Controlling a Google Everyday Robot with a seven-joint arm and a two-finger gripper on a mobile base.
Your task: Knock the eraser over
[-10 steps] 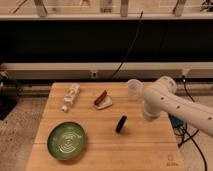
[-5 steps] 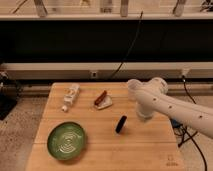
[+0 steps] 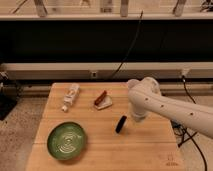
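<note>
1. One eraser (image 3: 120,124) stood on edge mid-table (image 3: 105,152), right of the green plate (image 3: 66,141), where it had been a second earlier.
2. Its long axis ran nearly upright, top leaning right.
3. We saw the gripper (image 3: 136,118) had swung leftward to just beside it. Whether it was open or closed, we could not tell. We judged the knock still pending.

Materials and finishes, tabletop items
Tabletop (image 3: 150,145) pale matt wood; plate (image 3: 66,141) glossy green, ridged; eraser (image 3: 121,124) matt black; arm shell (image 3: 170,107) smooth white plastic, gripper (image 3: 135,118) at the eraser's 2 o'clock.
</note>
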